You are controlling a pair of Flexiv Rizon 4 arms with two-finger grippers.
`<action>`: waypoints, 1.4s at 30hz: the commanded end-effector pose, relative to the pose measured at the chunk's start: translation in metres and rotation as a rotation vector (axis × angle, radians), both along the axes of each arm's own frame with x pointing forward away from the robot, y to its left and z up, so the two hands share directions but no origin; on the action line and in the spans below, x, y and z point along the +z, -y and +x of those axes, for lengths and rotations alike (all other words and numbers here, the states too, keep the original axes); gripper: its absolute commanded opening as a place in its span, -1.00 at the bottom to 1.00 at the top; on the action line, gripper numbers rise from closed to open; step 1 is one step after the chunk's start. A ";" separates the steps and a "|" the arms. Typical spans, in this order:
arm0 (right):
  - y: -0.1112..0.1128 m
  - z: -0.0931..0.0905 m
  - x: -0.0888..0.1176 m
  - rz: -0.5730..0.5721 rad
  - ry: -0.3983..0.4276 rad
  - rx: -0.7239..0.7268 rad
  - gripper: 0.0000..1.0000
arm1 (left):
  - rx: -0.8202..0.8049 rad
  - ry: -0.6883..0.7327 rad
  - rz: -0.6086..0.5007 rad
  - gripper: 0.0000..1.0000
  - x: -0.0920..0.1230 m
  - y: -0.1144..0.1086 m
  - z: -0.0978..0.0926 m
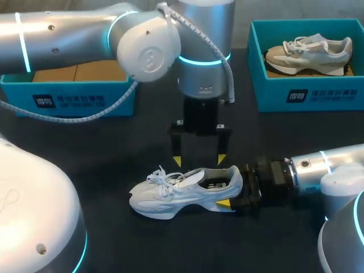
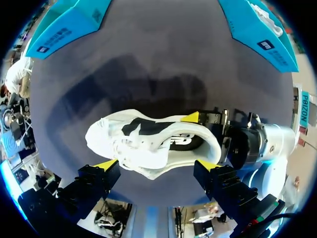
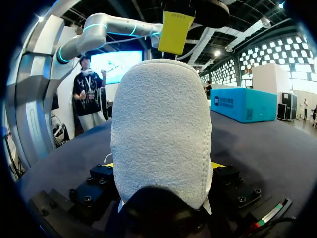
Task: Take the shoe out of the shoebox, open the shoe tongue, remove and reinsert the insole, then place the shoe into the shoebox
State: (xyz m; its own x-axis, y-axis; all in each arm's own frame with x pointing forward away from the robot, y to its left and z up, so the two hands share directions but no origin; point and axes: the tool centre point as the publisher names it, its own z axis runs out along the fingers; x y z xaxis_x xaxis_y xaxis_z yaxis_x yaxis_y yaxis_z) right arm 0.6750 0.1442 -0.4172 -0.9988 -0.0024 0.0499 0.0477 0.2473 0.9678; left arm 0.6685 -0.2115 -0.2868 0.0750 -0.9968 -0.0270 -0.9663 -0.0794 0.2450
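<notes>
A white shoe lies on its sole on the dark table, toe toward my left side. Its laces are loose and the insole shows in the opening. My right gripper comes in from the right and is shut on the heel, one finger on each side. My left gripper hangs straight above the shoe's opening, open, its yellow tips clear of the shoe. From the left wrist the shoe lies under and between my open left gripper. One left fingertip shows above the heel.
A teal shoebox with a brown inside stands at the back left, partly hidden by my left arm. A second teal box at the back right holds a beige shoe.
</notes>
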 end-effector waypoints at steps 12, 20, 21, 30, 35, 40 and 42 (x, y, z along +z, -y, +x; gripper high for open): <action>-0.001 0.001 -0.002 -0.002 0.001 -0.002 -1.00 | 0.066 0.000 0.005 1.00 -0.014 -0.006 -0.015; -0.001 0.001 -0.002 -0.002 0.001 -0.002 -1.00 | 0.082 -0.022 0.009 1.00 -0.023 -0.007 -0.014; -0.001 0.001 -0.002 -0.002 0.001 -0.002 -1.00 | 0.084 -0.025 0.010 1.00 -0.024 -0.007 -0.014; -0.001 0.001 -0.002 -0.002 0.001 -0.002 -1.00 | 0.097 -0.042 0.030 1.00 -0.035 -0.005 -0.010; -0.001 0.001 -0.002 -0.002 0.001 -0.002 -1.00 | 0.093 -0.059 0.043 1.00 -0.042 -0.003 -0.009; -0.001 0.001 -0.002 -0.002 0.001 -0.002 -1.00 | 0.084 -0.091 0.039 1.00 -0.050 0.000 -0.006; -0.001 0.001 -0.002 -0.002 0.001 -0.002 -1.00 | 0.081 -0.101 0.038 1.00 -0.051 0.001 -0.006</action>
State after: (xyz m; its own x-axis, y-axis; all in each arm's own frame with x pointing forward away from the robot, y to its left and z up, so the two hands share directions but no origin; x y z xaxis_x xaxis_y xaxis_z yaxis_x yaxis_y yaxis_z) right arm 0.6750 0.1442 -0.4172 -0.9987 -0.0025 0.0500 0.0479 0.2472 0.9678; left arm 0.6585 -0.2071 -0.3316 0.1542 -0.9854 -0.0718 -0.9305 -0.1693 0.3247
